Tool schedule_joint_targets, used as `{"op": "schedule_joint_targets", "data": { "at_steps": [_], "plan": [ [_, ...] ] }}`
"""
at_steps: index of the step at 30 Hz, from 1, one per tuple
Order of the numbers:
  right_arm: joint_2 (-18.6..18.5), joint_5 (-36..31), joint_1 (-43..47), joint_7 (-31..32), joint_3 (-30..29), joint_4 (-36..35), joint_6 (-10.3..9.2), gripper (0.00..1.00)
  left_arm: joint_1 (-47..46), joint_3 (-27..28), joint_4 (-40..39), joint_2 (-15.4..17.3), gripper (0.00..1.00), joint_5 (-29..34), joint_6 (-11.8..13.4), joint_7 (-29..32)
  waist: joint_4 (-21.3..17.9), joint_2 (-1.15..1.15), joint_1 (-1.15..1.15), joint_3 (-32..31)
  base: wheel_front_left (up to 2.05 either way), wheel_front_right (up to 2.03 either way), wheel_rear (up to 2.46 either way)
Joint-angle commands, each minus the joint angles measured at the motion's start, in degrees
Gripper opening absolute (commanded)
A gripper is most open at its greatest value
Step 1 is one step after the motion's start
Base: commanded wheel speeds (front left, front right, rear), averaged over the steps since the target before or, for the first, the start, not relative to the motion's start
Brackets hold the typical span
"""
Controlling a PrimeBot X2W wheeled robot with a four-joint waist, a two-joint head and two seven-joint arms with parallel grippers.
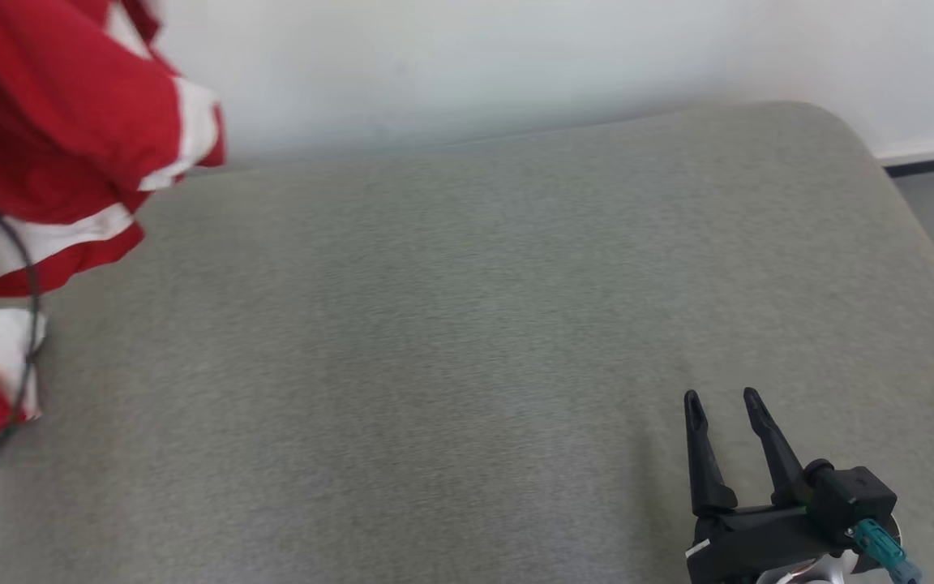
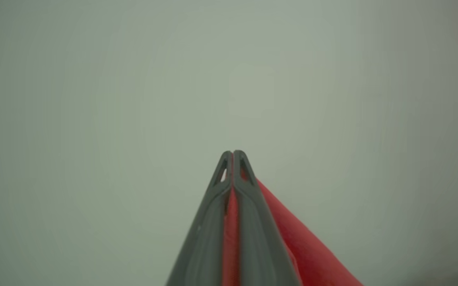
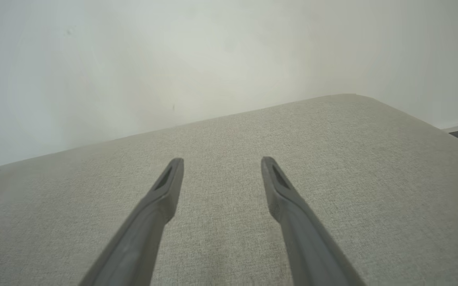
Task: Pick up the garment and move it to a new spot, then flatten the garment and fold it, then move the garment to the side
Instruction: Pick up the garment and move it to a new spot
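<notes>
Left tool (image 2: 233,153) is clamped tight on a thin fold of the red-and-white garment (image 1: 70,122), with red cloth showing between the closed fingers and trailing off to one side. The garment hangs bunched at the far left of the head view, lifted above the grey cushion (image 1: 467,324). Right tool (image 1: 722,397) sits low at the near right, fingers spread and empty, well apart from the cloth.

Now the risks. That pinch looks slim: only an edge is caught, so a quick swing could pull the fabric out and drop it in a heap. It's also hanging close to the cushion's left side, so a slip there might send it off the cushion altogether. Watch the dark cable (image 1: 32,324) looping right across the hanging folds, because it could snag the cloth on the way over. And bunched like this, the garment will likely land crumpled, which means more flattening work for both tools.
</notes>
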Motion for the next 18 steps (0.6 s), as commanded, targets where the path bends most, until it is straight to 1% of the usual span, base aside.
{"op": "schedule_joint_targets", "data": {
  "at_steps": [1, 5, 10, 14, 18],
  "plan": [
    [0.06, 0.39, 0.17, -0.11, 0.4, 0.07, 0.19, 1.0, -0.4, -0.44, -0.97, -0.57, 0.0, -0.42, -0.07, 0.17, -3.04, 0.0, 0.0, 0.28, 0.0, 0.0, 0.0],
    [0.06, 0.47, -0.62, -0.11, 0.98, -0.08, 0.19, 1.0, 0.53, -2.9, -3.5, -2.9, 0.0, -0.75, 0.11, 0.66, -6.82, 0.0, 0.0, 1.1, 0.0, 0.0, 0.0],
    [0.07, 0.48, -0.59, -0.12, 0.7, -0.08, 0.19, 1.0, 2.35, -6.45, -4.44, -5.84, 0.0, -1.16, 0.22, 0.71, -10.72, 0.0, 0.0, 2.04, 0.0, 0.0, 0.0],
    [0.08, 0.7, -0.41, -0.11, 0.41, 0.01, 0.19, 1.0, 3.96, -10.08, -3.56, -7.42, 0.0, -0.99, -0.02, 0.21, -12.72, 0.0, 0.0, 2.74, 0.0, 0.0, 0.0],
    [0.08, 0.93, -0.87, -0.11, 0.92, -0.14, 0.19, 1.0, 6.1, -13.44, -1.48, -8.89, 0.0, -1.1, -0.16, -0.5, -13.8, 0.0, 0.0, 3.62, 0.0, 0.0, 0.0]
  ]
}}
